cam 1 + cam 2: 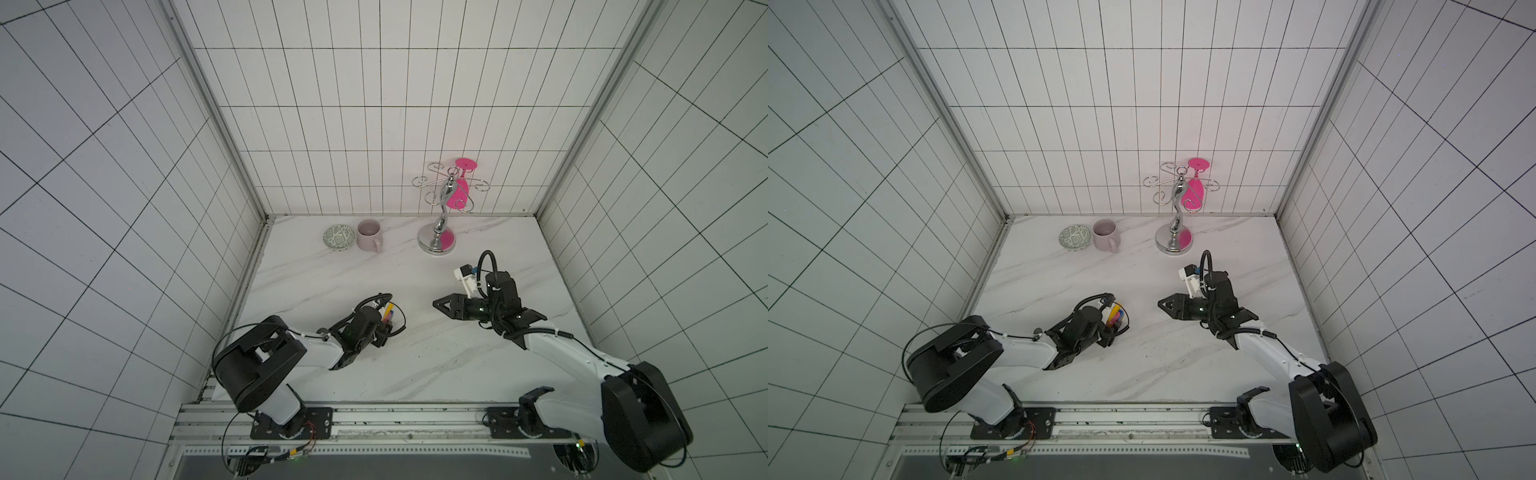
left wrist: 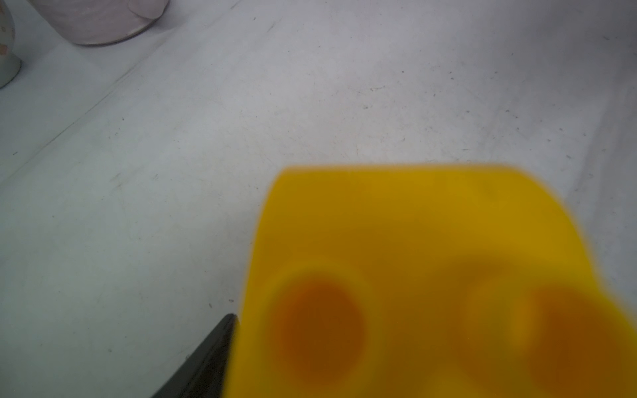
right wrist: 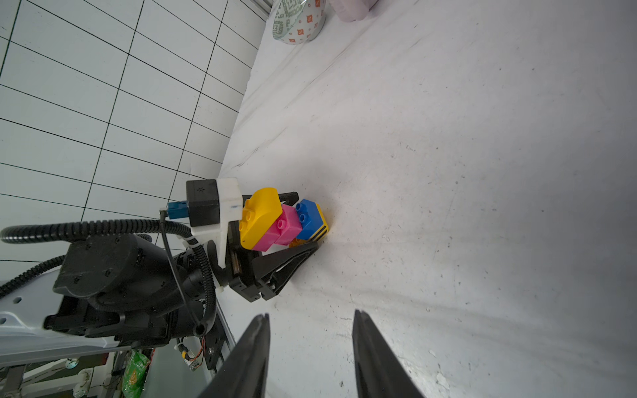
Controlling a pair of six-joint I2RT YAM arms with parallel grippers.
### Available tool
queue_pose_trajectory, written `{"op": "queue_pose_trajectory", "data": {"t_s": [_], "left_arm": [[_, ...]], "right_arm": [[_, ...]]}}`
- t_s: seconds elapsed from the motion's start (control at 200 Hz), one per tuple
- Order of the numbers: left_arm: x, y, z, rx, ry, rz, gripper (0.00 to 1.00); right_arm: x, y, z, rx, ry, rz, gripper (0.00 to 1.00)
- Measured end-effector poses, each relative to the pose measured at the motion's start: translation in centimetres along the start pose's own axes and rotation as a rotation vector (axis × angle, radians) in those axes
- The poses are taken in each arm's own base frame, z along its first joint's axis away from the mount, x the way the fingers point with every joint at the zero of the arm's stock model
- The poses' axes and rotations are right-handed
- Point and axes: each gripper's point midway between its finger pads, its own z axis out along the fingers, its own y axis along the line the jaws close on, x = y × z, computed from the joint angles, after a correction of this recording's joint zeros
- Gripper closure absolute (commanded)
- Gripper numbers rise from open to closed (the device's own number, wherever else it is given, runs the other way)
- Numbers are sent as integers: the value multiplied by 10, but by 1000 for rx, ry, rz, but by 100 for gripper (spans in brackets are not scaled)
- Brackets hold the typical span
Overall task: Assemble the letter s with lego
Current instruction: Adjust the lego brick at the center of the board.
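The letter s (image 3: 286, 222) is a small block of joined lego: yellow, pink, blue, then yellow. It sits low over the marble table (image 1: 415, 365), left of centre, between the fingers of my left gripper (image 3: 306, 220), which is closing on it. Both top views show only a sliver of its colours (image 1: 389, 311) (image 1: 1116, 312) past the wrist. In the left wrist view a blurred yellow brick (image 2: 413, 275) fills the lower right, against one black finger (image 2: 213, 355). My right gripper (image 1: 434, 302) (image 3: 312, 313) hangs to the right, pointing at the block, open with nothing in it.
A pale pink mug (image 1: 369, 235) and a patterned bowl (image 1: 339, 237) stand at the back left. A chrome rack (image 1: 436, 241) with a pink glass (image 1: 459, 191) hanging on it stands at the back right. Tiled walls close in the table.
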Motion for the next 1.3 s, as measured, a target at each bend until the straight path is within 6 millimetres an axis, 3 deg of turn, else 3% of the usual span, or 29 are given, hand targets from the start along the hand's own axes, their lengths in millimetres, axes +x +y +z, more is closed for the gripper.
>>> {"op": "queue_pose_trajectory", "data": {"t_s": [0.29, 0.42, 0.52, 0.97, 1.304], "left_arm": [[0, -3, 0, 18, 3, 11, 45], [0, -3, 0, 22, 4, 17, 47], [0, -3, 0, 24, 4, 17, 55], [1, -5, -1, 54, 22, 10, 56], [-25, -28, -13, 238, 1, -82, 57]], "right_arm": [[2, -5, 3, 6, 11, 23, 65], [1, -4, 4, 0, 9, 21, 65], [2, -5, 4, -2, 12, 24, 66], [2, -4, 4, -4, 14, 25, 67], [1, -5, 4, -4, 13, 26, 68]]}}
